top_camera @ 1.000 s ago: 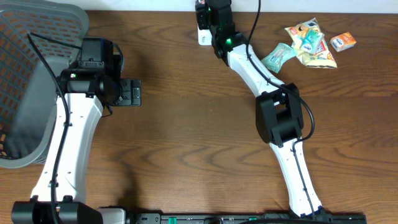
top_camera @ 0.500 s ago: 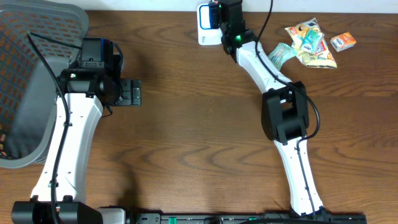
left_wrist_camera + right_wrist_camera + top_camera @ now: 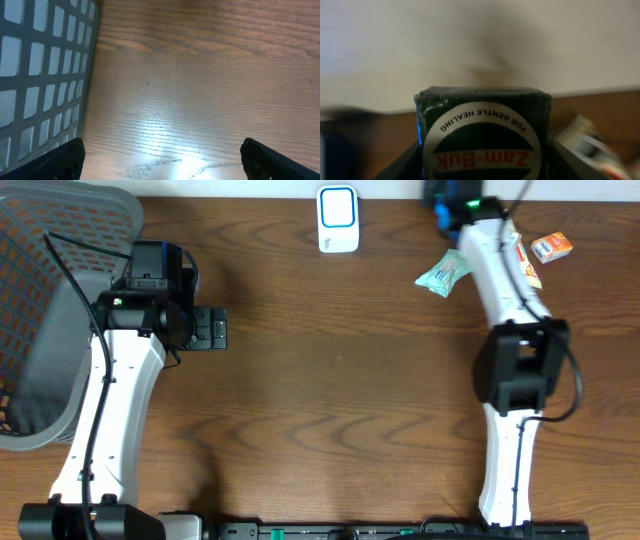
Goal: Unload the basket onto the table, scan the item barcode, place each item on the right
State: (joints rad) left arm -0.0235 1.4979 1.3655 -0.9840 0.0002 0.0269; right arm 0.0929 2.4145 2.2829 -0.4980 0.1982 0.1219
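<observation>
**Green Zam-Buk box (image 3: 482, 135) gripped in the right pincer (image 3: 446, 196), off to one side of the scanner (image 3: 338, 218)**

The dark green box sits clamped between the right pincer's two fingers at the far edge of the desk (image 3: 320, 390). From the wrist view its face fills the middle of the picture: a white round label with "Zam-Buk" in red, upside down, and "for gentle healing" curved around it. No barcode shows on that face. Behind the box the background is blurred, with pale wall above and brown wood below.

The white scanner, with its blue-rimmed window, stands at the far edge near the middle of the desk. The held box is apart from it, on the right arm's side.

Just beside the right arm lies a teal snack packet (image 3: 444, 272). A yellow packet (image 3: 524, 268) is partly hidden by the arm, and a small orange box (image 3: 551, 247) lies further out towards the corner.

On the other side, the left pincer (image 3: 212, 330) hangs over bare wood with its jaws spread wide and nothing between them. A grey mesh basket (image 3: 50, 300) stands close beside it; its gridded wall fills the edge of the left wrist view.
</observation>
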